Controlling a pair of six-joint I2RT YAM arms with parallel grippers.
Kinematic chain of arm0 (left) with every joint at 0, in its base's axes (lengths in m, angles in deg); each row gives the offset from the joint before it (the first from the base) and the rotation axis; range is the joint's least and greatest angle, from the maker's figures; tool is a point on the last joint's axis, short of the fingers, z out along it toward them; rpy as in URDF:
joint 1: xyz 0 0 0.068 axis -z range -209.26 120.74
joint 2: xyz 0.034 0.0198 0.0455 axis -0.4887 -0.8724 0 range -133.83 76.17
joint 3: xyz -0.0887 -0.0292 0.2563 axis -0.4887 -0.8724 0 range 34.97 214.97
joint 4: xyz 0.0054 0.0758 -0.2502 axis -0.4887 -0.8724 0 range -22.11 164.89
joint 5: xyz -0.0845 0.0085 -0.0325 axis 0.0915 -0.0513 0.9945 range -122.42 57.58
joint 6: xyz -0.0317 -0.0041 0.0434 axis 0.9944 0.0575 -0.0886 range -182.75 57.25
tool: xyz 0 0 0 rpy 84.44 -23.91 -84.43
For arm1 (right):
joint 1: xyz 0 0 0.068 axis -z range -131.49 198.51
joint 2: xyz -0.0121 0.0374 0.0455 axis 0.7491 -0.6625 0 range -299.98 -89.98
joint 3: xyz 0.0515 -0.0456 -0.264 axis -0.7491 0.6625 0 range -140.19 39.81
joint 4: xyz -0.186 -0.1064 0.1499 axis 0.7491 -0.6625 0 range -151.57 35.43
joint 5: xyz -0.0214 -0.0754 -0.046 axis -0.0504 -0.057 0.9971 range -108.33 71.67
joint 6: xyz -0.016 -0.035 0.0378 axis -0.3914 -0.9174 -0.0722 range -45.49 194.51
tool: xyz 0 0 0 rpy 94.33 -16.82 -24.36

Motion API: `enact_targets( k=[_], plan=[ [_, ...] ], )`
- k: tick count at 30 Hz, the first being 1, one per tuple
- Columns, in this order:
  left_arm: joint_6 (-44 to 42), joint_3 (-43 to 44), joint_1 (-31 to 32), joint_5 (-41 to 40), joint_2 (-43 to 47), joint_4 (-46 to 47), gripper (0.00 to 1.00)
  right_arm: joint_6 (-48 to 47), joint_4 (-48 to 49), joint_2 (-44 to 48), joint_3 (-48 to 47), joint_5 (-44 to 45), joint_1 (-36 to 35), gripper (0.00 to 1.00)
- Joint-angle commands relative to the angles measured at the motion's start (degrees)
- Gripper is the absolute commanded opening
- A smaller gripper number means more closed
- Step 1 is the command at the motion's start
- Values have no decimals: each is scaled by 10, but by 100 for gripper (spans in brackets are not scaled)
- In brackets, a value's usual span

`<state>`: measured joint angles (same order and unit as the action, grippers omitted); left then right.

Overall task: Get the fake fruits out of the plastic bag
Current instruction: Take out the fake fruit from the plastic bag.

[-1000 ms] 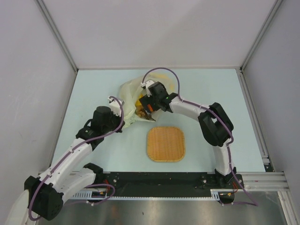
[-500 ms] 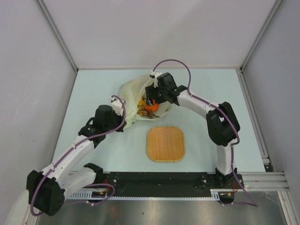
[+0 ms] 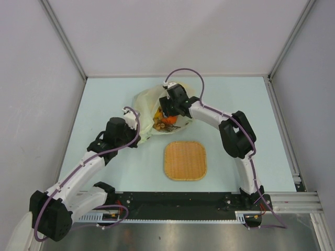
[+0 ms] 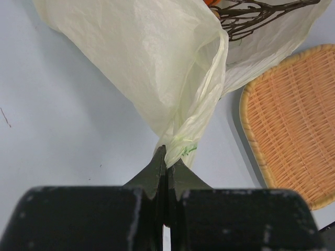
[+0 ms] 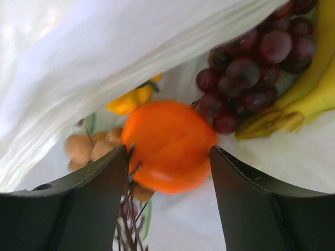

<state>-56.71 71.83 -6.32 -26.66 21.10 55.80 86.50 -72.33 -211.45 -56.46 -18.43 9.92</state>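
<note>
1. Right jaws: spread wide, one on each side of the orange (image 5: 167, 137). A firm grip cannot be confirmed.
2. Left jaws: clenched on a twisted edge of the plastic bag (image 4: 157, 63), which is drawn out over the table (image 4: 52, 130).
3. Change noted: within the last second the right wrist was drawn back from the bag's near lip and re-aimed over its mouth. The left arm was not moved.
4. Grapes (image 5: 251, 63), bananas (image 5: 309, 99), a yellow fruit (image 5: 128, 102) and a nut cluster (image 5: 86, 146) are seen around the orange, all inside the bag.
5. Judged: the orange is lined up as the first pick, and no fruit has been taken out yet.
</note>
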Motion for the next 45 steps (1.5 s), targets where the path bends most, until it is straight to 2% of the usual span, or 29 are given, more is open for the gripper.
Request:
enact_targets(
  k=[1, 3, 5, 9, 12, 18, 24, 26, 29, 30, 33, 42, 44, 45],
  plan=[
    [7, 23, -6, -1, 15, -8, 0, -20, 6, -19, -55, 75, -9, 66],
    [6, 23, -7, -4, 18, -14, 0, -29, 8, -16, -73, 105, -13, 66],
    [5, 23, -7, -3, 24, -19, 1, -43, 4, -9, -97, 113, -17, 73],
    [9, 17, -7, -4, 33, -23, 0, -50, 12, 8, -106, 92, -29, 76],
    [15, 17, -8, -4, 37, -19, 0, -56, 17, -3, -105, 97, -40, 71],
    [17, 24, -8, -8, 40, -20, 0, -57, 17, -48, -113, 104, -40, 54],
    [18, 24, -9, -15, 42, -22, 0, -65, 14, -71, -104, 107, -23, 48],
    [20, 23, -11, -15, 41, -21, 0, -65, 12, -69, -90, 105, -19, 52],
    [21, 22, -11, -12, 37, -17, 0, -69, 10, -62, -66, 105, -25, 71],
    [22, 22, -11, -11, 37, -15, 0, -69, 7, -57, -60, 104, -27, 81],
    [24, 20, -11, -10, 37, -12, 0, -68, 2, -42, -32, 98, -38, 91],
    [27, 15, -11, -9, 42, -9, 0, -43, -5, -38, -11, 110, -35, 95],
    [27, 12, -11, -10, 44, -8, 0, -41, -8, -36, -16, 109, -28, 95],
    [27, 12, -12, -11, 46, -9, 0, -40, -6, -33, -16, 108, -26, 91]
  ],
)
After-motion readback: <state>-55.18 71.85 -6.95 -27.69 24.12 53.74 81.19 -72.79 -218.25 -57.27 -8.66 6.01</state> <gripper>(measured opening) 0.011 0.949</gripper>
